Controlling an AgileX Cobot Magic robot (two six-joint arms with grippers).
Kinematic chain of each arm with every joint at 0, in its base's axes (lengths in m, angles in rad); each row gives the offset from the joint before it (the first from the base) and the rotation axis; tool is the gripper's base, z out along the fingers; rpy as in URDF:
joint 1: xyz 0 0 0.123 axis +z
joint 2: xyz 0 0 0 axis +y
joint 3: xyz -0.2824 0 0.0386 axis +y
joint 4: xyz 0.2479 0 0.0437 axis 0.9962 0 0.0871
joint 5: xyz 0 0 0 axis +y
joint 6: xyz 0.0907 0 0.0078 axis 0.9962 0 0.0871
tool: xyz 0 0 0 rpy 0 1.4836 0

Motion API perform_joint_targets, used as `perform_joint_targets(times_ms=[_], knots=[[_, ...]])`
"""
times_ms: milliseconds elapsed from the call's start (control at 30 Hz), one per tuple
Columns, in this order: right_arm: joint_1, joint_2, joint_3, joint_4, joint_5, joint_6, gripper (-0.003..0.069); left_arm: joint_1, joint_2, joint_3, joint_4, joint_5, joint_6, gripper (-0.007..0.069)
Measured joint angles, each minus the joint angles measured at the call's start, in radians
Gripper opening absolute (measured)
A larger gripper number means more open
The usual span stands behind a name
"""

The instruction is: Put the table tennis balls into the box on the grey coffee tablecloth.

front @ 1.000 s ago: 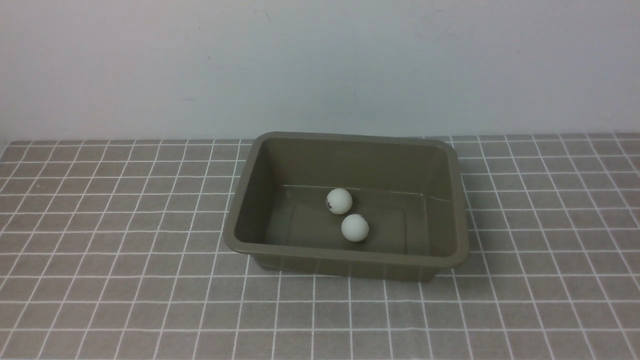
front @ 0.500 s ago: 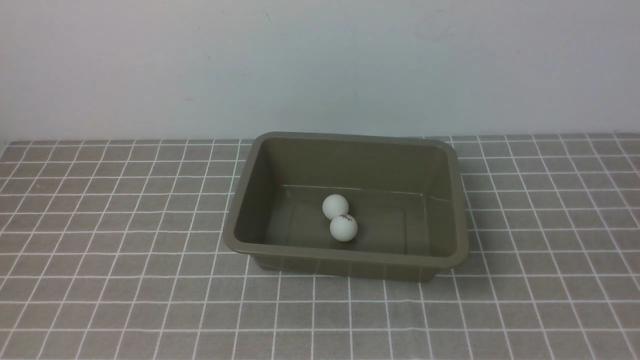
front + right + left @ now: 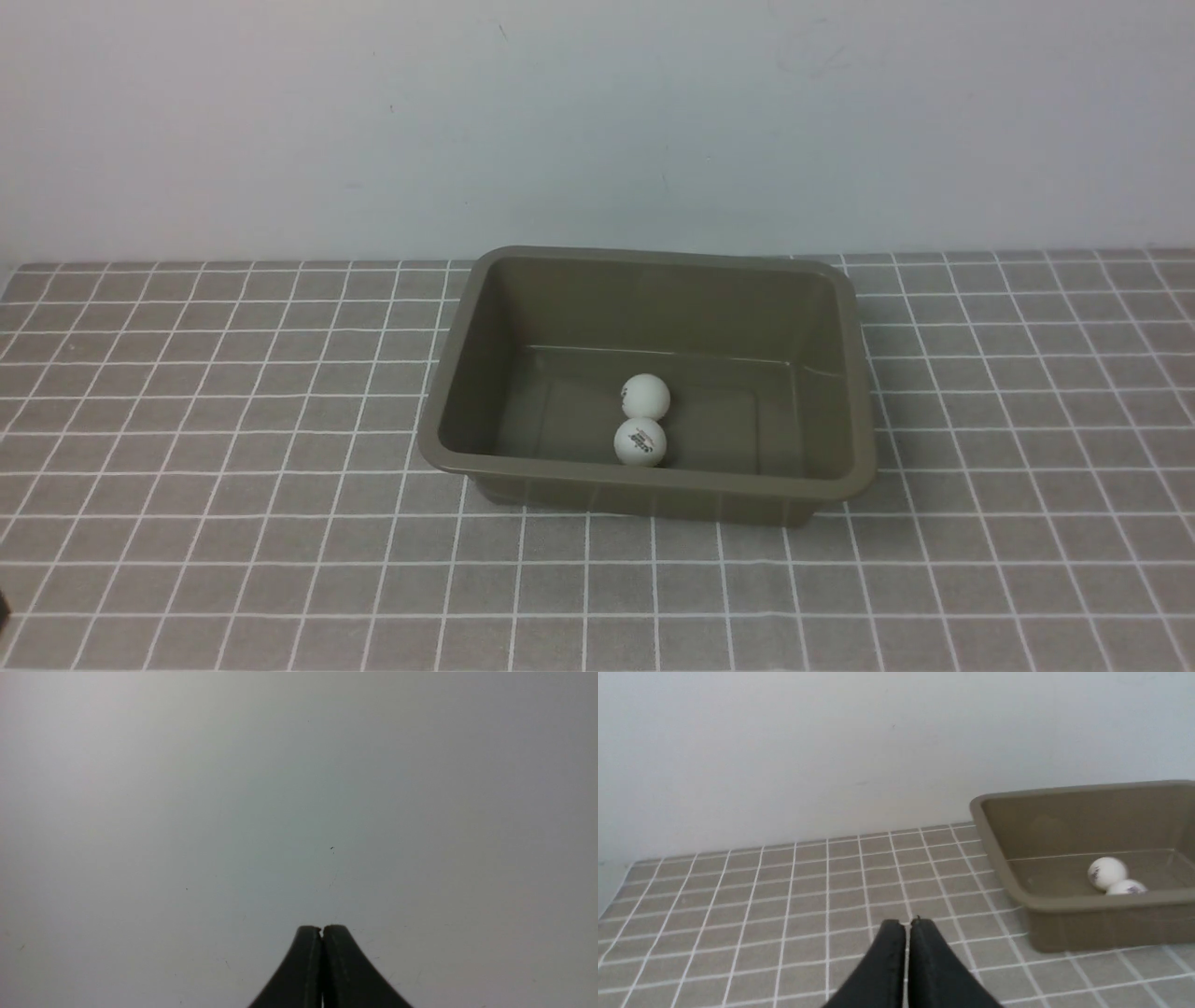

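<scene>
In the front view, one box (image 3: 644,478) of smooth, glossy olive-brown plastic is seen, rectangular with rounded corners and a flared rim. It is set on the tablecloth (image 3: 233,467), a grey-brown fabric crossed by a thin white grid of small squares. Two balls are counted inside the box, both round, matte and white. The far ball (image 3: 645,396) is found near the middle of the floor. The near ball (image 3: 640,441), marked with a small dark print, is placed just in front of it, close against the front wall of the box. The two appear to be touching. A plain pale wall (image 3: 597,121) is seen behind the cloth.

In the left wrist view, the left pincer (image 3: 906,924) is shown as two smooth black curved fingers, pressed together with only a hairline between them, and nothing is gripped. It is held over bare tablecloth (image 3: 784,891), well apart from the box (image 3: 1087,901). Both balls are visible in the box, the far ball (image 3: 1104,873) whole and the near ball (image 3: 1126,887) partly hidden by the rim.

In the right wrist view, the right pincer (image 3: 322,928) is likewise seen as two black fingers closed tip to tip and empty. Only the pale, faintly speckled wall (image 3: 299,788) is shown beyond it, so its place relative to the box cannot be told.
</scene>
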Motion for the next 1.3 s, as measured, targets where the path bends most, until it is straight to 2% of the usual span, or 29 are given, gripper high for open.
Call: perform_joint_targets(times_ms=[100,200,433,1100,1200,1300], knots=[[0.0,0.0,0.0,0.0,0.001,0.0,-0.0015,0.038,0.0,0.16,0.004,-0.103,0.001,-0.0005],[0.0,0.0,0.0,0.0,0.001,0.0,-0.0015,0.042,0.0,0.202,0.006,-0.111,0.001,-0.0005],[0.0,0.0,0.0,0.0,0.002,0.0,-0.0015,0.044,0.0,0.205,0.006,-0.05,0.001,-0.0005],[0.0,0.0,0.0,-0.002,0.016,-0.004,-0.0015,0.044,0.0,0.205,0.006,-0.046,0.001,-0.0005],[0.0,-0.008,0.0,-0.041,0.036,-0.057,-0.0015,0.044,0.0,0.205,0.006,-0.046,0.001,-0.0005],[-0.058,-0.031,0.0,-0.132,0.19,-0.154,-0.0015,0.044,0.0,0.205,0.006,-0.045,0.001,-0.0005]])
